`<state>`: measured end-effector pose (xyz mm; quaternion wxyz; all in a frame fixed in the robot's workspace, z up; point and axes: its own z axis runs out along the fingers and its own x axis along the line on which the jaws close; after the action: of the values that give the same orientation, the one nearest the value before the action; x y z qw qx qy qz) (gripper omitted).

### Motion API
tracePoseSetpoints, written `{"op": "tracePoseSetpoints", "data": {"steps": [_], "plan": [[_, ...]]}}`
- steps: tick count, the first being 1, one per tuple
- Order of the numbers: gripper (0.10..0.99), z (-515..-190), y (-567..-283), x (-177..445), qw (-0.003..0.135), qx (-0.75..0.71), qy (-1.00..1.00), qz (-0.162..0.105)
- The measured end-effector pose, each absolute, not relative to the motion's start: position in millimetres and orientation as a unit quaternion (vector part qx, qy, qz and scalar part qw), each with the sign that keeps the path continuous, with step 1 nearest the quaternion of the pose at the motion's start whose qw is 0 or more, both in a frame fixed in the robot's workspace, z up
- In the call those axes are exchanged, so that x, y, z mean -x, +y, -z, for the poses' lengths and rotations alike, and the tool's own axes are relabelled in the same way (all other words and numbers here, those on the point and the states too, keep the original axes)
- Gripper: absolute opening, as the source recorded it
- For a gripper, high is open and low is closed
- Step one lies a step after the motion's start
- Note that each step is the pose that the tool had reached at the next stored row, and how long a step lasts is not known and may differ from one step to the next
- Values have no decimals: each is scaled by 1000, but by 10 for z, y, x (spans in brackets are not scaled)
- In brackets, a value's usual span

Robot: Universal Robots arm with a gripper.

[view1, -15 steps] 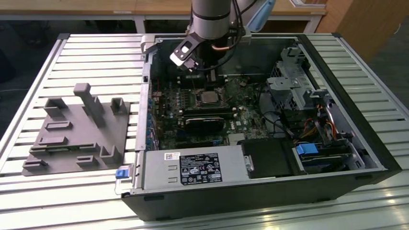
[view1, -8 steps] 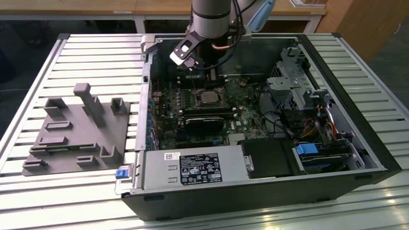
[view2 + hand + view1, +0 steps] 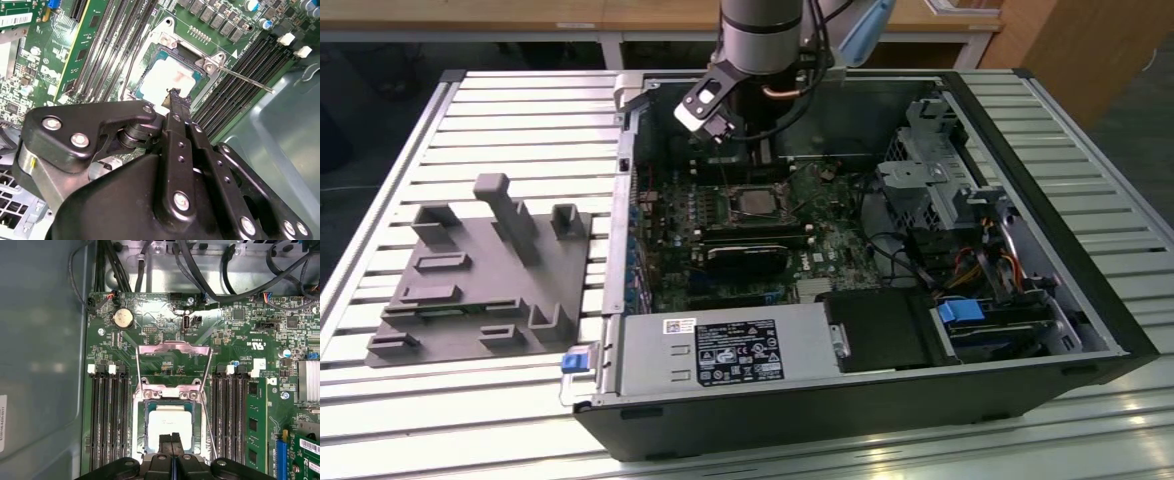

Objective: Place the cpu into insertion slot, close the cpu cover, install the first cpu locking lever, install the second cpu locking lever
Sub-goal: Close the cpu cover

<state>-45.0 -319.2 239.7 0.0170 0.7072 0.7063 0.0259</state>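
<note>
The cpu (image 3: 170, 424) lies flat in the insertion slot (image 3: 141, 426), its pale metal face up; in the second wrist view the cpu (image 3: 165, 75) also sits inside the slot's silvery rim (image 3: 165, 41). The cpu cover (image 3: 173, 347) is swung open and stands up beyond the slot. Thin wire locking levers (image 3: 208, 390) run along both sides of the slot, and one lever rod (image 3: 245, 80) sticks out free. My gripper (image 3: 171, 437) hangs just over the cpu's near edge with its black fingers pressed together and nothing between them; its tip (image 3: 174, 95) shows against the chip.
The arm (image 3: 761, 40) reaches down into an open computer case (image 3: 1067, 300) on a slatted table (image 3: 494, 110). Memory slots (image 3: 107, 415) flank the socket. Cables (image 3: 200, 270) and a drive cage (image 3: 934, 170) crowd the case. A grey fixture block (image 3: 480, 270) lies on the exterior view's left.
</note>
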Motion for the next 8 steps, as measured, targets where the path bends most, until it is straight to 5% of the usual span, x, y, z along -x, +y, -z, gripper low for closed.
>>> {"op": "tracePoseSetpoints", "data": {"steps": [8], "plan": [[122, -2453, -3192, 450, 17, -707, 706, -26]]}}
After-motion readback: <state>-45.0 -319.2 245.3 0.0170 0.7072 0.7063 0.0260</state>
